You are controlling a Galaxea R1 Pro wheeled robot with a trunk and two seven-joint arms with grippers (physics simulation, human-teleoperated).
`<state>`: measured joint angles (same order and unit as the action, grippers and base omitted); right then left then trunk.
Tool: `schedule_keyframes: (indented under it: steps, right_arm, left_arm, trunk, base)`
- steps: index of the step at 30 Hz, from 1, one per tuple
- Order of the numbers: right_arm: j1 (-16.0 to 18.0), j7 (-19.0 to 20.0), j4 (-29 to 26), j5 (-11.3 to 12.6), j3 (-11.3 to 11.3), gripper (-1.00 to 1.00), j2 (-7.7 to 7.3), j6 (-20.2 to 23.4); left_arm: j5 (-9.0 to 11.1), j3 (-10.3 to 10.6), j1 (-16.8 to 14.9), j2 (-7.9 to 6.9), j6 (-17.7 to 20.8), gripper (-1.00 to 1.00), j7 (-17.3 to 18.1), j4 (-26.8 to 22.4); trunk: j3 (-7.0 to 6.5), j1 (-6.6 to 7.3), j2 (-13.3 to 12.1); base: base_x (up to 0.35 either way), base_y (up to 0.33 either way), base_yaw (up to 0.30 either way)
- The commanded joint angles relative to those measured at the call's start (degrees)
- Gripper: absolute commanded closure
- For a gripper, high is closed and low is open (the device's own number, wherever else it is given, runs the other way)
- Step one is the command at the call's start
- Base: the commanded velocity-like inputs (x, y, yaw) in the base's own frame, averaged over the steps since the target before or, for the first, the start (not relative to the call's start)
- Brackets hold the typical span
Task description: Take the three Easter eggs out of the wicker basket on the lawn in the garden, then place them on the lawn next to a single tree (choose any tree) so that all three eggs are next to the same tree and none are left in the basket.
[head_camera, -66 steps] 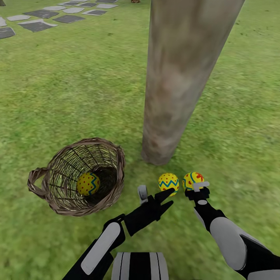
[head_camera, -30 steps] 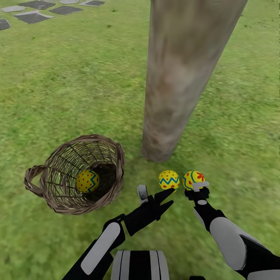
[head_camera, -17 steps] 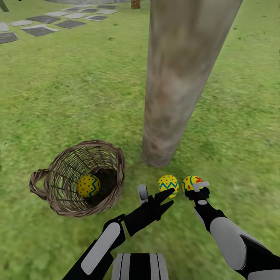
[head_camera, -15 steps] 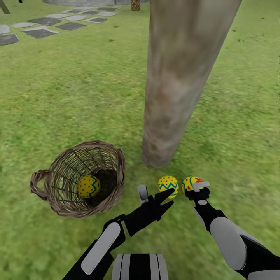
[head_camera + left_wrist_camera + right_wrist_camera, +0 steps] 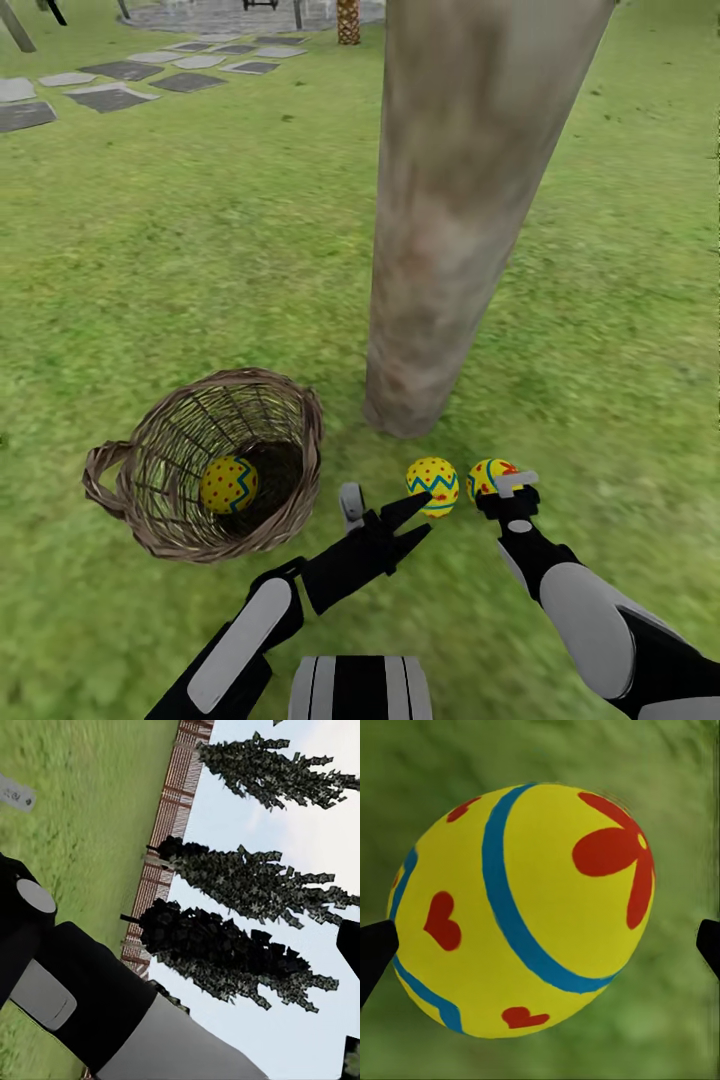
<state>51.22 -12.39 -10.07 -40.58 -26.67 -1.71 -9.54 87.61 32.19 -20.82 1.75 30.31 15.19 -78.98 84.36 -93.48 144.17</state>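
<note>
On the lawn (image 5: 200, 260) stands the brown wicker basket (image 5: 300, 440), with one yellow Easter egg (image 5: 228, 485) lying inside it. Two more eggs lie on the grass at the foot of the thick pale tree (image 5: 450, 200): a zigzag one (image 5: 432, 486) and a flower-marked one (image 5: 488, 476). My left gripper (image 5: 385, 512) is open and holds nothing, between the basket and the zigzag egg. My right gripper (image 5: 512, 487) is open just in front of the flower egg. In the right wrist view this egg (image 5: 525, 907) sits between the spread fingertips (image 5: 375, 952).
Grey stepping stones (image 5: 110, 97) lie far back on the left, with a palm trunk (image 5: 347, 20) beyond. The left wrist view looks sideways at the slatted fence (image 5: 161, 862), dark-leaved trees (image 5: 225, 945) and my right forearm (image 5: 82, 990).
The head view has tilted up a little. My left gripper has shifted a bit left, away from the zigzag egg toward the basket. The eggs, the basket and the right gripper stay put.
</note>
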Motion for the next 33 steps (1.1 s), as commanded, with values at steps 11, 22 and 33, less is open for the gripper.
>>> schedule_keyframes:
  steps: [11,22,33]
  right_arm:
    - [0.02,-0.14,-0.51,-0.34,-0.49,-1.00,-0.19,-0.28]
    - [0.09,0.56,-1.07,-0.57,-0.49,-1.00,-1.74,12.30]
    - [0.10,11.30,-4.73,-1.23,-0.27,-1.00,-4.61,23.11]
  left_arm:
    - [0.46,0.13,-0.01,-0.34,0.35,-1.00,0.02,-0.04]
    - [0.63,0.06,-0.11,-0.50,1.49,-1.00,-0.25,-0.05]
    - [0.59,0.15,-0.19,-0.27,1.68,-1.00,-0.30,-0.12]
  trunk:
    - [-2.41,0.29,-0.14]
    - [-4.85,0.57,-0.28]
    - [-7.29,0.86,-0.43]
  base:
    - [0.000,0.000,0.000]
    - [-0.009,0.000,0.000]
    - [-0.301,0.000,0.000]
